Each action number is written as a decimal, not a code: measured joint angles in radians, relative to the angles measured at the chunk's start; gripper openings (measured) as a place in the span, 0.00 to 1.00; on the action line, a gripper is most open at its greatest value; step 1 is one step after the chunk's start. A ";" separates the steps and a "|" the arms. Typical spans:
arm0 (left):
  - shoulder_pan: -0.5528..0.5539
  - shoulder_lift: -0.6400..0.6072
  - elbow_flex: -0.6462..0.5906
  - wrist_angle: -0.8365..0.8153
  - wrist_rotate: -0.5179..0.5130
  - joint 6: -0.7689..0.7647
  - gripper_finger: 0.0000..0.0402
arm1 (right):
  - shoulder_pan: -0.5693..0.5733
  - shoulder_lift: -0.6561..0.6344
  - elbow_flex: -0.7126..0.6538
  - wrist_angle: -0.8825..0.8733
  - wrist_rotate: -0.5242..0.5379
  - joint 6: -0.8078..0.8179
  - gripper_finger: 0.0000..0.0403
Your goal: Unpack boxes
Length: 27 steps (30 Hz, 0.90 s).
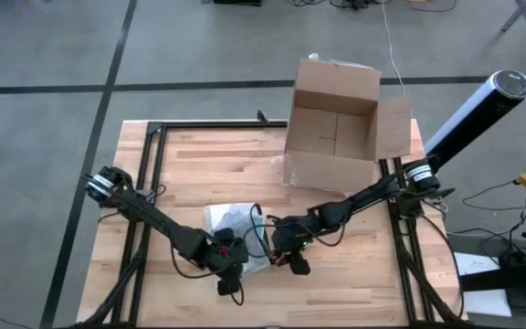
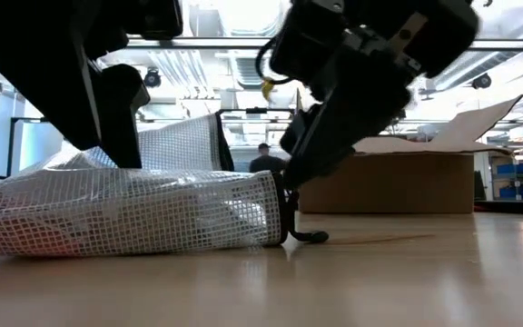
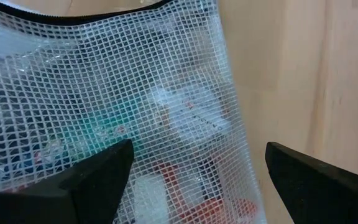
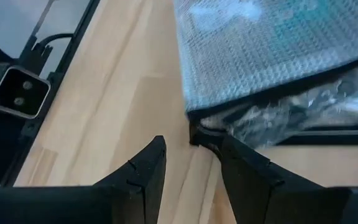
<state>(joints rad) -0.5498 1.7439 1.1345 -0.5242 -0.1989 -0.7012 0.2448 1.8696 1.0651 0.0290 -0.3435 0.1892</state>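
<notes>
Grey floor with dark lines, bright ceiling lights, person standing behind

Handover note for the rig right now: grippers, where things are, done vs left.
Left gripper: open, hovering at the mesh zip pouch.
Right gripper: jaws partly apart at the pouch's corner by the zipper end; no firm grip visible.
Cardboard box: far side of the table, flaps open, looks empty from above.
Done: pouch is out of the box, lying near the middle of the table between both arms.
Left: probably opening the pouch; its contents are still inside.
</notes>
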 joint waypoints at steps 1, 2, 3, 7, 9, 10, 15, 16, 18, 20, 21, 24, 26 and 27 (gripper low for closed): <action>0.000 -0.001 0.001 -0.001 0.000 -0.003 0.88 | 0.002 0.005 0.006 -0.011 -0.006 -0.003 0.31; 0.000 -0.002 0.001 -0.002 0.000 -0.010 0.88 | 0.006 0.010 0.013 -0.015 -0.011 -0.006 0.30; 0.000 -0.002 0.002 0.001 0.000 -0.015 0.88 | 0.011 0.013 0.018 -0.013 -0.019 -0.009 0.30; 0.000 -0.004 0.003 0.001 -0.001 -0.019 0.88 | 0.027 0.023 0.027 -0.018 -0.033 -0.017 0.29; 0.000 -0.004 0.003 0.005 -0.002 -0.019 0.88 | 0.035 0.032 0.026 -0.021 -0.032 -0.017 0.28; 0.000 -0.005 0.003 0.005 -0.003 -0.020 0.88 | 0.039 0.033 0.023 -0.026 -0.030 -0.016 0.28; 0.000 -0.005 0.003 0.013 -0.004 -0.023 0.88 | 0.041 0.046 0.022 -0.030 -0.022 -0.001 0.30; 0.000 -0.005 0.003 0.015 -0.004 -0.023 0.88 | 0.041 0.049 0.022 -0.022 -0.019 0.001 0.31; 0.000 -0.005 0.004 0.020 -0.004 -0.023 0.88 | 0.041 0.051 0.022 -0.026 -0.013 0.001 0.32; 0.000 -0.005 0.004 0.025 -0.004 -0.028 0.88 | 0.040 0.051 0.022 -0.020 -0.002 0.001 0.32; 0.000 -0.005 0.004 0.028 -0.004 -0.035 0.88 | 0.040 0.051 0.022 -0.021 0.004 0.002 0.33; 0.000 -0.006 0.004 0.037 -0.010 -0.045 0.88 | 0.040 0.051 0.022 -0.014 0.011 0.011 0.34; 0.000 -0.006 0.004 0.050 -0.013 -0.049 0.88 | 0.040 0.051 0.022 -0.005 0.018 0.020 0.34; 0.000 -0.007 0.004 0.055 -0.016 -0.050 0.88 | 0.040 0.051 0.022 -0.002 0.024 0.021 0.35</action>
<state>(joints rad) -0.5495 1.7370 1.1381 -0.4688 -0.2151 -0.7508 0.2852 1.9202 1.0870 0.0269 -0.3196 0.2100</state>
